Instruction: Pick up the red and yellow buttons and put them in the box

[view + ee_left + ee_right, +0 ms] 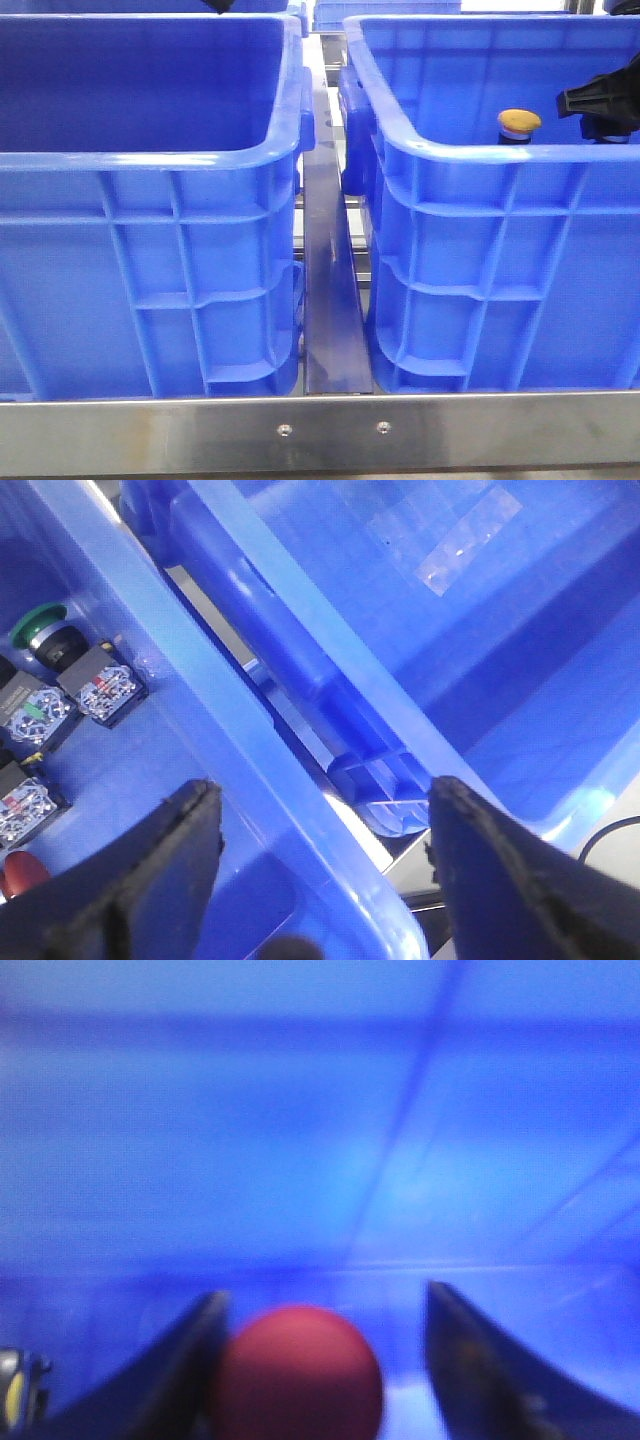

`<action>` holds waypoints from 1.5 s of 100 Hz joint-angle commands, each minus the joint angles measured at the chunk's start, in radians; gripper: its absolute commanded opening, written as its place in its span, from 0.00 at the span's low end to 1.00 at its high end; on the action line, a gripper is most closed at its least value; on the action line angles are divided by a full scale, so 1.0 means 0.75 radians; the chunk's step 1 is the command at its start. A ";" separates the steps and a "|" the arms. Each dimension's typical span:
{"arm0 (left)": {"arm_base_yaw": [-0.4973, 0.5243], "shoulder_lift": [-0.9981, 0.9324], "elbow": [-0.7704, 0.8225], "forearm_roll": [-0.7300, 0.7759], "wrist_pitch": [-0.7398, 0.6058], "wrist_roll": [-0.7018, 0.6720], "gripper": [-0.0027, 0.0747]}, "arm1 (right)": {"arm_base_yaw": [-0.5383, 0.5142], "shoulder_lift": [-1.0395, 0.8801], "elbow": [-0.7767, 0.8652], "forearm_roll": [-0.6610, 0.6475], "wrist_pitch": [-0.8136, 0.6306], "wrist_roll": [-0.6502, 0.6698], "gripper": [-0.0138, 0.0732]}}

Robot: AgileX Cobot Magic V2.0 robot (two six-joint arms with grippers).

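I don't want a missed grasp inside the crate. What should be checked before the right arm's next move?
1. Red button between the right gripper jaws: ok, though it sits closer to one side.
2. Jaws closed on the red button: not ok, a gap shows on one side.
3. Sharp view of the grasp: not ok, the right wrist view is blurred.
4. Yellow button located: ok, its cap shows just above the right crate near rim.
5. Left gripper free: ok, open and empty, straddling a crate wall.
6. Left crate floor free for a drop: cannot tell, the floor is hidden.
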 commanded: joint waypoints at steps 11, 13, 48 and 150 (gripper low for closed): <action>-0.011 -0.040 -0.040 -0.012 -0.069 0.000 0.59 | -0.008 -0.113 -0.039 0.000 -0.077 -0.008 0.72; -0.011 -0.040 -0.040 -0.012 -0.069 0.000 0.59 | -0.008 -0.123 -0.039 0.000 -0.077 -0.008 0.72; -0.011 -0.042 -0.040 -0.012 -0.074 0.000 0.59 | -0.008 -0.358 -0.035 0.001 0.124 -0.008 0.72; 0.474 -0.512 0.337 0.326 -0.108 -0.286 0.01 | -0.008 -1.227 0.417 0.066 0.601 -0.006 0.04</action>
